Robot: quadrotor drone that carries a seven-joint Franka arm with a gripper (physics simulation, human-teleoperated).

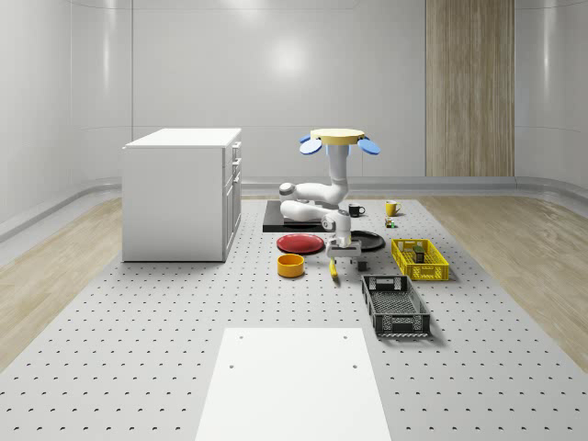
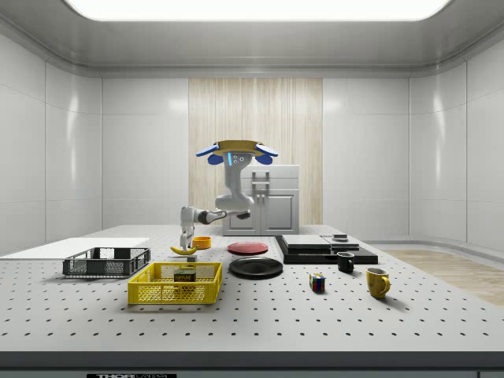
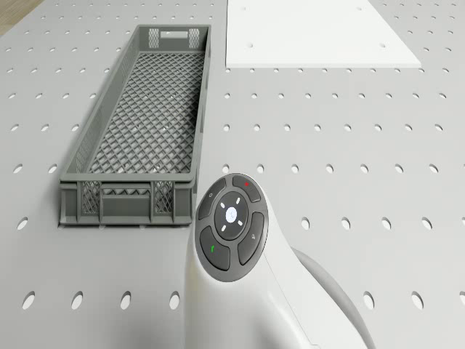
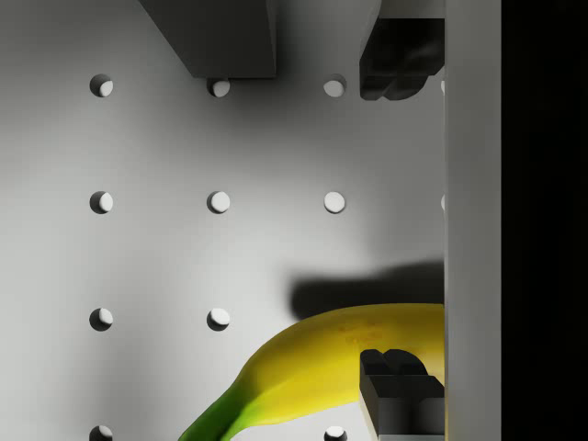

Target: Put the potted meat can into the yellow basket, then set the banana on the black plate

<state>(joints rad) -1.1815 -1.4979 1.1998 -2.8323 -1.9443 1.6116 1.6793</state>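
The curved yellow banana [image 4: 340, 367] with its green stem was seen on the perforated table [image 1: 138, 367] just beside the orange bowl [image 1: 290, 265], partly hidden by the gripper [image 4: 397, 220], whose fingers were spread, one of them above it. The potted meat can [image 2: 185, 277] sat inside the mesh yellow basket [image 2: 157, 293]. The drone [image 1: 338, 140] was looking towards the grey basket and the white board.

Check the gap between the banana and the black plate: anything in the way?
In the whole-scene view, bare table separates the banana and the black plate; the gripper hangs there.
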